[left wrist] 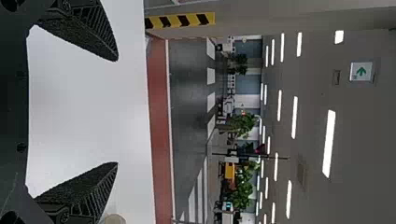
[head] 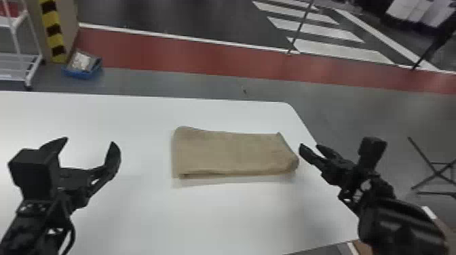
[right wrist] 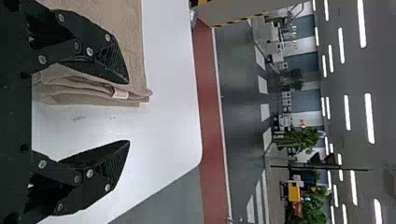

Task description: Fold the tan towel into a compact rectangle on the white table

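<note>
The white surface [head: 237, 210] carries the tan towel [head: 234, 152], folded into a long rectangle near the right edge. The left tool [head: 90, 141], well apart from the towel, stands wide; the right tool [head: 309, 145], just beside the towel's right end, is only about half open.

- Your towel [head: 234, 152] is matt cloth, slightly rough.
- Your table [head: 135, 210] looks smooth, with a soft sheen.
- You have matt, ridged fingers [left wrist: 99, 29].
- You see shiny metal screws [right wrist: 89, 173] on the right ones.
</note>
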You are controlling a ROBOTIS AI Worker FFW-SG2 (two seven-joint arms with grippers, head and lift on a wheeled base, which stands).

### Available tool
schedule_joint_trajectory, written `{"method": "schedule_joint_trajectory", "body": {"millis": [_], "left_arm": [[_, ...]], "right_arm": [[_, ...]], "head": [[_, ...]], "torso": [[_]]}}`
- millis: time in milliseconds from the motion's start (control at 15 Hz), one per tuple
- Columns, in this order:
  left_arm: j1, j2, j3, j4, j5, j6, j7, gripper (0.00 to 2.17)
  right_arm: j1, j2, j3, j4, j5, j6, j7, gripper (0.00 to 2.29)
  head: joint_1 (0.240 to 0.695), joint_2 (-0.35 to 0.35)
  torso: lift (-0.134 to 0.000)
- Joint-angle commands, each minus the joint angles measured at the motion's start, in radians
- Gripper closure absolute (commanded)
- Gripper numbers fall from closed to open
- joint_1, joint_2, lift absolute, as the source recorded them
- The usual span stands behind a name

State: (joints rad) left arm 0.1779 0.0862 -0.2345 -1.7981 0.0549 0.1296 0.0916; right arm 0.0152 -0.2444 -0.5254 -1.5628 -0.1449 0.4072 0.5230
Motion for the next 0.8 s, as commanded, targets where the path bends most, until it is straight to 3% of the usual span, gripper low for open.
{"method": "schedule_joint_trajectory", "body": {"millis": [0,267,400,533,600,733], "left_arm": [[-0.040,-0.003,-0.045,0.045,0.026,-0.008,-0.009,0.08],[-0.150,-0.026,-0.152,0.157,0.174,-0.017,-0.018,0.10],[-0.181,-0.059,-0.198,0.210,0.192,-0.017,-0.020,0.19],[-0.193,-0.088,-0.213,0.255,0.253,-0.017,-0.067,0.22],[-0.199,-0.089,-0.221,0.273,0.292,-0.017,-0.090,0.22],[-0.225,-0.089,-0.264,0.322,0.301,-0.017,-0.093,0.22]], "right_arm": [[0.058,0.008,-0.031,-0.042,-0.042,-0.052,0.002,0.03],[0.137,0.048,-0.133,-0.079,-0.119,-0.126,0.017,0.09],[0.193,0.074,-0.189,-0.117,-0.174,-0.172,0.018,0.12],[0.235,0.105,-0.228,-0.132,-0.214,-0.215,0.020,0.12],[0.249,0.111,-0.232,-0.131,-0.226,-0.239,0.020,0.12],[0.258,0.128,-0.229,-0.122,-0.229,-0.276,0.028,0.13]], "head": [[0.695,-0.350],[0.695,-0.350],[0.695,-0.350],[0.695,-0.350],[0.695,-0.350],[0.695,-0.350]], "torso": [[-0.125],[-0.125],[-0.125],[-0.125],[-0.125],[-0.125]]}}
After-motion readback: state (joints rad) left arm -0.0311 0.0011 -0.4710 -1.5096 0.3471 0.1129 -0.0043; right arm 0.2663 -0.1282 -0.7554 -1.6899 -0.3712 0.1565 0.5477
